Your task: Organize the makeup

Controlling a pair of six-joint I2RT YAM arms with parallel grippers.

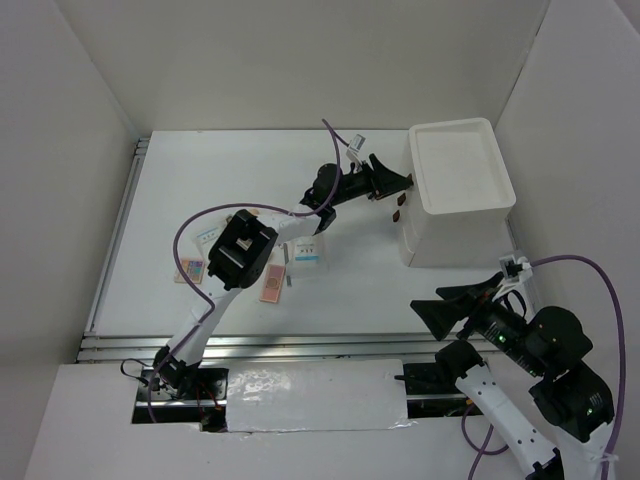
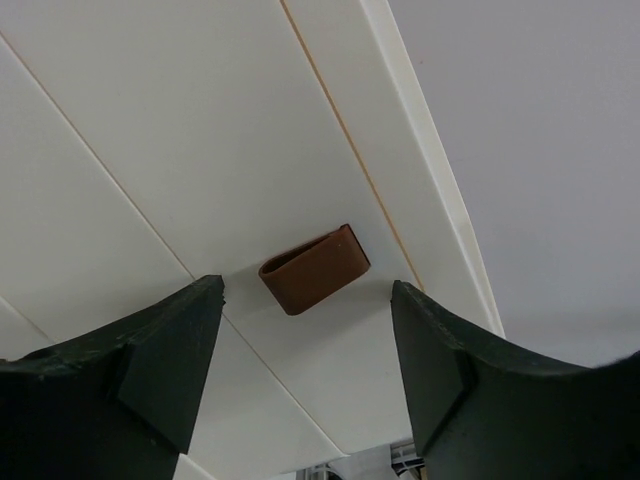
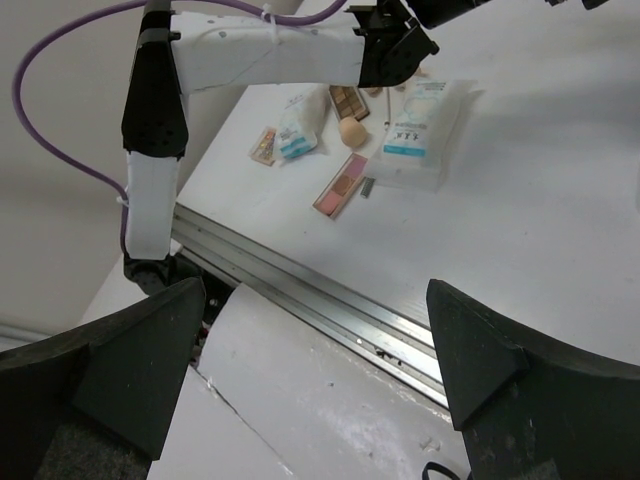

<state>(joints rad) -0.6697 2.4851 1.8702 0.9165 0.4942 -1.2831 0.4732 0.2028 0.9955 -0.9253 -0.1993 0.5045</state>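
Observation:
The makeup lies on the white table left of centre. It includes a white-and-light-blue packet (image 1: 302,252), a pink palette (image 1: 273,284), a second palette (image 1: 190,270) and another packet (image 1: 208,237). The right wrist view shows the packet (image 3: 420,120), pink palette (image 3: 343,185), a beige sponge (image 3: 352,132) and a short dark pencil (image 3: 367,186). My left gripper (image 1: 403,183) is open at the drawer box's left face. Its jaws stand either side of a brown loop handle (image 2: 313,268), close to it but apart from it. My right gripper (image 1: 428,303) is open and empty above the table's near edge.
The big white drawer box (image 1: 450,240) stands at the back right, with a second brown handle (image 1: 397,214) lower on its face. A metal rail (image 3: 330,300) runs along the near table edge. White walls enclose the table. The left arm (image 1: 245,250) reaches over the makeup.

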